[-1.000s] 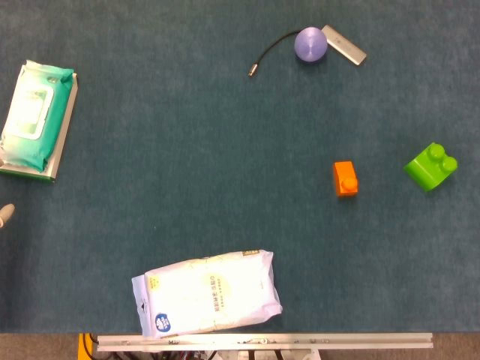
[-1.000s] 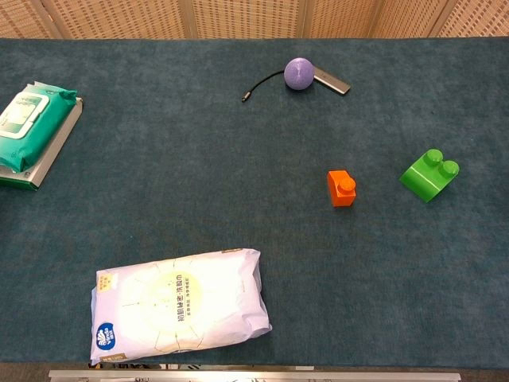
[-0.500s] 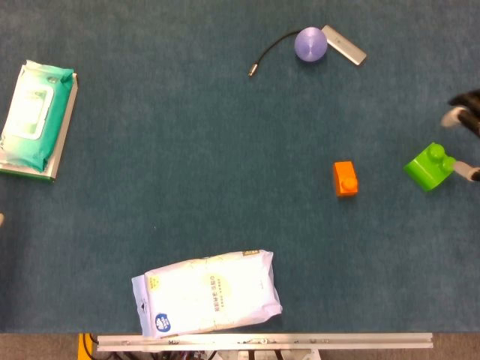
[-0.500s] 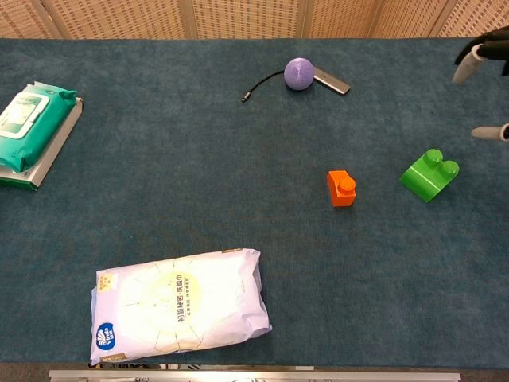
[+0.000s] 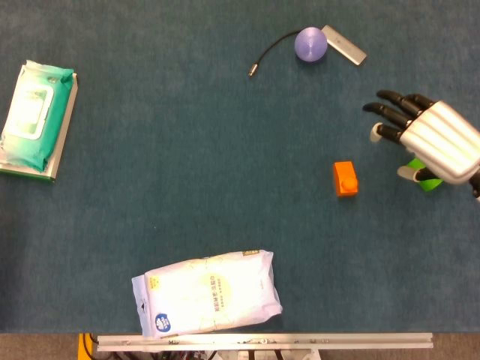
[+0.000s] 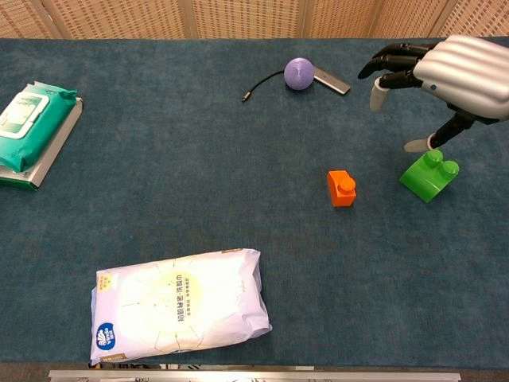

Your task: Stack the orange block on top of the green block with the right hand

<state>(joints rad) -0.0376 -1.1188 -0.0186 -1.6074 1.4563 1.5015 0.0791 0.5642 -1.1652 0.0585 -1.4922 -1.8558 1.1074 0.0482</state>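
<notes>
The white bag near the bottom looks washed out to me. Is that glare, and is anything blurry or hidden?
Head view: the white bag is overexposed, its print barely legible; the right hand is sharp but covers most of the green block. Chest view: the bag is less bleached, its print easier to see; light is even, shadows faint, and the green block shows nearly whole.

The right hand (image 5: 439, 141) has a ribbed silver shell over its back, with black fingers (image 6: 390, 60), only the thumb and one finger ending in pale tips.
</notes>
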